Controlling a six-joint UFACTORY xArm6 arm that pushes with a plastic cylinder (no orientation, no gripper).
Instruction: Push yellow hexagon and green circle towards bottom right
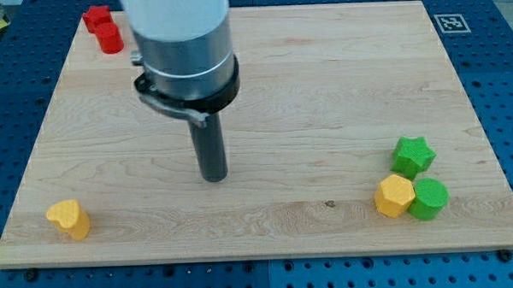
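Note:
The yellow hexagon (394,196) sits near the view's bottom right, touching the green circle (429,199) on its right. A green star (412,156) stands just above the two, close to both. My tip (213,176) is on the board left of the centre, far to the left of these blocks and touching none.
A yellow heart-like block (68,219) lies at the bottom left. Two red blocks (103,29) sit at the top left corner, partly beside the arm's body. A fiducial marker (450,23) is at the board's top right corner. The board's right edge (488,153) is close to the green blocks.

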